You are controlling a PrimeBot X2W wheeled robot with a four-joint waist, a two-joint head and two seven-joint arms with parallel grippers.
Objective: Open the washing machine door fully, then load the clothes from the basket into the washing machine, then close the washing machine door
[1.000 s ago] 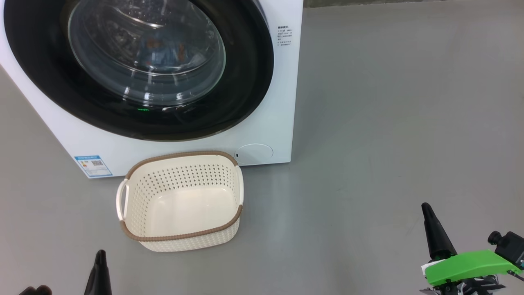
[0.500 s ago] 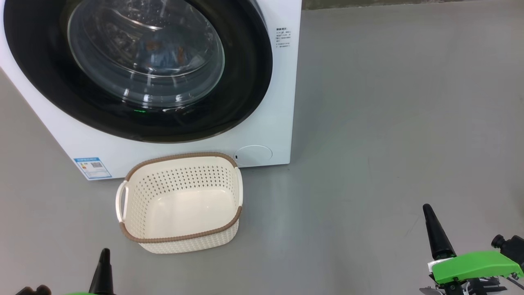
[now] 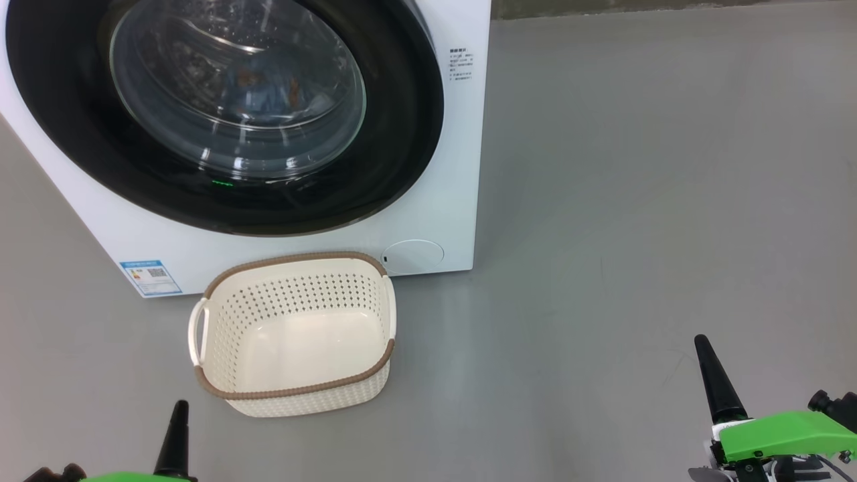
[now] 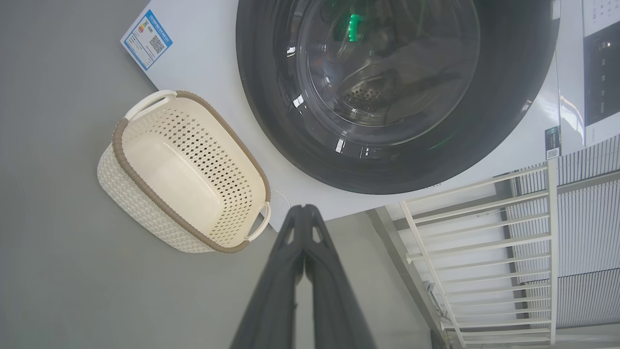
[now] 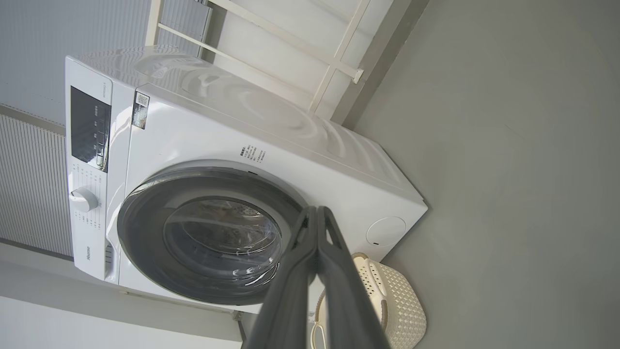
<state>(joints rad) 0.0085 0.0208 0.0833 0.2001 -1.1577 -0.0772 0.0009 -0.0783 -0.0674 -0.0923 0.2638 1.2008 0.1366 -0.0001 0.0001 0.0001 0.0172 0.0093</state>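
Two grippers frame the scene, each with its fingers pressed together and holding nothing. At the lower left of the head view, the left gripper (image 3: pixel 178 418) points up the frame, near the basket (image 3: pixel 301 294) but not touching it. The basket stands on the grey floor (image 3: pixel 636 201) at lower centre, just in front of the washing machine (image 3: pixel 462 167), and nothing lies in it. Above it, in the upper left, the door (image 3: pixel 402 120) sits closed against the white front. The clothes (image 3: pixel 261 84) show as a blue and orange blur through the glass, inside the drum. At the lower right, the right gripper (image 3: pixel 701 345) is well apart from both machine and basket.

Judging by this, all three parts of the job look done, so the step in hand is a clean finish. Doing it well means checking that the black rim lies flush all the way round. Whether the latch has caught cannot be told from these views, and a gentle push on the rim's right side with closed fingers would settle it. Otherwise, both arms should keep low and wide of the basket, so that nothing gets knocked.
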